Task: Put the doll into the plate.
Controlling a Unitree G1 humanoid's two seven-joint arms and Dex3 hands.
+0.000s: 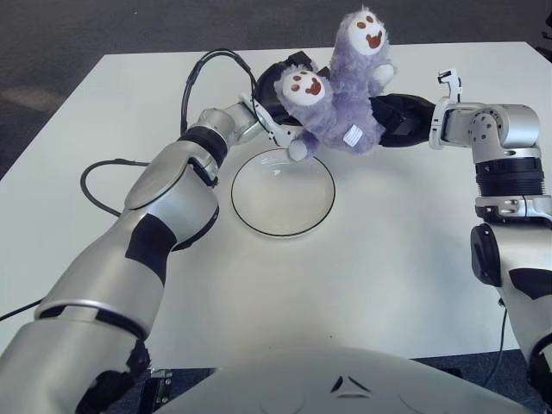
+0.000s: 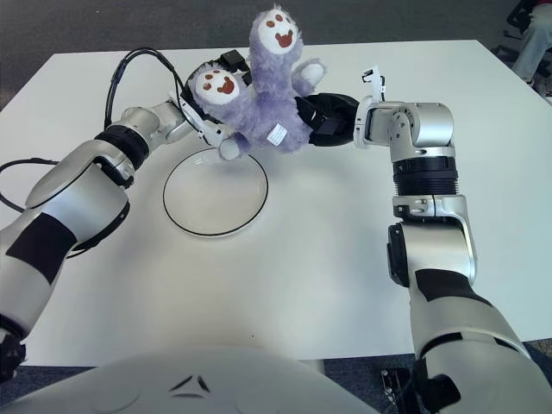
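Two robot hands are at the purple doll (image 1: 338, 116) above the far rim of the plate (image 1: 283, 191) on the white tabletop (image 1: 388, 259): right robot hand closed on it, left robot hand (image 1: 269, 88) still closing around it

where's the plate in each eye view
Left eye view: the plate sits centre-left, below the purple doll.
Right eye view: the plate shows further left, again under the doll.
Shared landmark: the doll, held between left hand and right hand.
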